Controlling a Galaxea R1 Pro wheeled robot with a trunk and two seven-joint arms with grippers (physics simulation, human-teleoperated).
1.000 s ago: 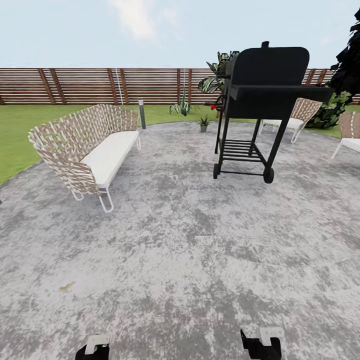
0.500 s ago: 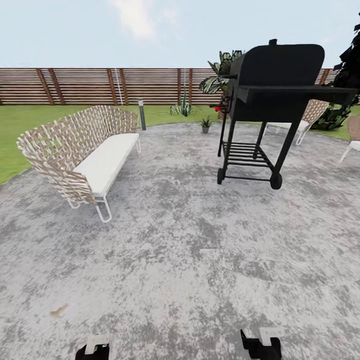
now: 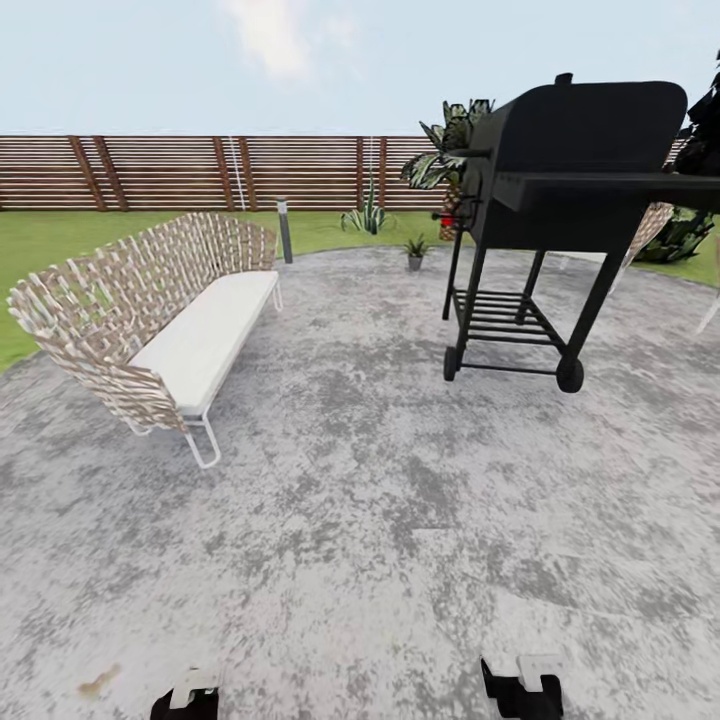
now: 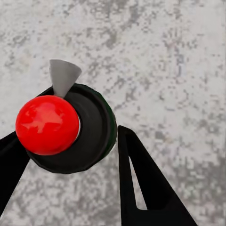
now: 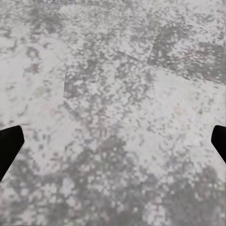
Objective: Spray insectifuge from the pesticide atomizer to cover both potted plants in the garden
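My left pincer (image 4: 70, 146): clamped on the pesticide atomizer (image 4: 92, 129), seen end-on in the left wrist view as a dark round body with a red ball top and a small grey cone nozzle. One black finger (image 4: 141, 183) lies against the body's side, the other (image 4: 12, 160) on the far side. Grey mottled paving lies beneath.

My right pincer (image 5: 113, 141): spread wide, nothing between its fingers; the two black tips sit at opposite edges of the right wrist view, over bare paving.

Head view, near edge: tops of my left pincer (image 3: 186, 697) and right pincer (image 3: 522, 688), both low over the patio (image 3: 360, 520).

Patio, left side: a woven bench (image 3: 150, 320) with a white cushion and white wire legs.

Patio, right side: a black barbecue grill (image 3: 565, 190) on a wheeled stand with a slatted lower shelf.

Far rim of the patio: one potted plant (image 3: 414, 251), small, in a grey pot, standing between bench and grill, well apart from me. Near it on the grass, a spiky thin-leaved plant (image 3: 364, 216) and a short post lamp (image 3: 284, 228).

Behind the grill: a tall broad-leaved plant (image 3: 448, 140), partly hidden.

Boundary: green lawn (image 3: 60, 250), then a brown slat fence (image 3: 220, 172) under pale sky.
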